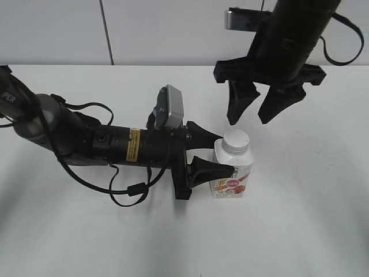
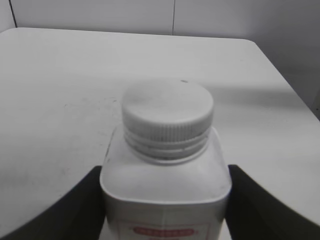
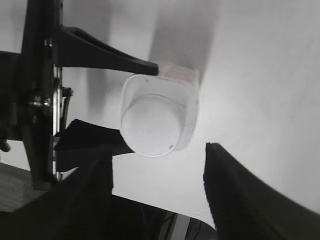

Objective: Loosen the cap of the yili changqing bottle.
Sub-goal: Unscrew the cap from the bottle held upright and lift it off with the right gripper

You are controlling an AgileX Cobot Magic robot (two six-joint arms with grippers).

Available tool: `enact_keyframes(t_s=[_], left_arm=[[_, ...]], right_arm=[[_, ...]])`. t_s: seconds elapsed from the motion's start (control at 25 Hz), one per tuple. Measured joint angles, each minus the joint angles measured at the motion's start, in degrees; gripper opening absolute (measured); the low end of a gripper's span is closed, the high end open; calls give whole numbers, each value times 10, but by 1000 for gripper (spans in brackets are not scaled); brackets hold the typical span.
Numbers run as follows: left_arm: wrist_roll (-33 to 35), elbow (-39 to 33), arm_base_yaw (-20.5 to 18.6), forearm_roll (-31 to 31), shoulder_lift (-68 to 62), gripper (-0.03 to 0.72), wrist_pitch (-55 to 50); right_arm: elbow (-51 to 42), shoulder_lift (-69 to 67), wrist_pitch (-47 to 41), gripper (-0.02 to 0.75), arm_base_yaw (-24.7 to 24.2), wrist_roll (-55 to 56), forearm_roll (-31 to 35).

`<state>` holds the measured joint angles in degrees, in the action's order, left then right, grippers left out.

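The yili changqing bottle (image 1: 233, 173) stands upright on the white table, white and squarish with a red-pink picture label. Its ribbed white cap (image 1: 236, 140) sits on the neck. My left gripper (image 1: 222, 154) is shut on the bottle's body, one finger on each side; the left wrist view shows the bottle (image 2: 165, 190) between the fingers and the cap (image 2: 167, 112) above. My right gripper (image 1: 249, 118) is open and empty, hanging above and behind the cap. The right wrist view looks down on the cap (image 3: 151, 124) and the bottle (image 3: 187, 107), with the right gripper (image 3: 157, 165) fingers spread.
The white table (image 1: 300, 219) stretches around the bottle. The left arm (image 1: 104, 144) lies across the left half of the table with black cables looping beside it. A pale wall (image 1: 173, 29) stands behind.
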<state>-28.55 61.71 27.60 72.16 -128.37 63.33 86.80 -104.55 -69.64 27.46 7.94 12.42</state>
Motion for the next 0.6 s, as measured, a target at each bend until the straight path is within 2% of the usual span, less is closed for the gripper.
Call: enact_keyframes(t_s=[0.16, 0.6], left_arm=[[0, 0, 0, 0, 0, 432, 0], [0, 0, 0, 0, 0, 432, 0]], right_arm=[[1, -18, 0, 479, 4, 2, 22], [2, -52, 0, 502, 4, 3, 24]])
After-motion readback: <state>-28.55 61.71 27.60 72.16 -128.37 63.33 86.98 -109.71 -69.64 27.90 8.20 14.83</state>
